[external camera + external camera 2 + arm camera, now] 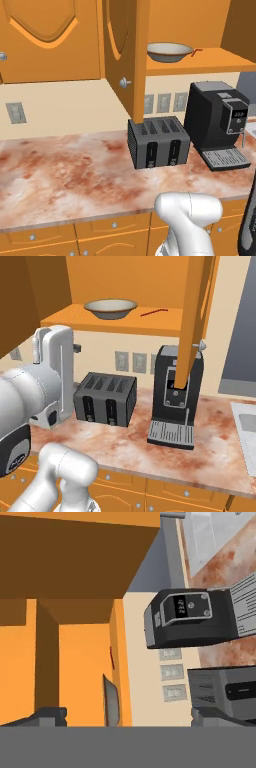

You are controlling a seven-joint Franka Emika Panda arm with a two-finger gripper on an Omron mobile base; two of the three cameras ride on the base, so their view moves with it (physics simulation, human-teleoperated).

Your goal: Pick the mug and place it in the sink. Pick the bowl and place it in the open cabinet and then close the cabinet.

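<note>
The bowl (169, 51) (110, 307) sits on the lower shelf of the open cabinet (210, 62) (150, 321), above the counter. In the hand view, which is rolled on its side, the bowl (111, 704) appears edge-on against the orange shelf. My gripper (129, 717) is open, its fingertips (47, 716) set wide apart with nothing between them. It is pulled back from the bowl and faces the cabinet. Both cabinet doors stand swung out over the counter. A pale strip of the sink (247, 431) shows at the right edge. The mug is out of view.
A dark toaster (157, 142) (106, 398) and a black coffee machine (217, 125) (175, 401) stand on the marbled counter (65, 175) under the shelf. A thin red stick (154, 312) lies beside the bowl. My white arm (52, 376) rises at the left.
</note>
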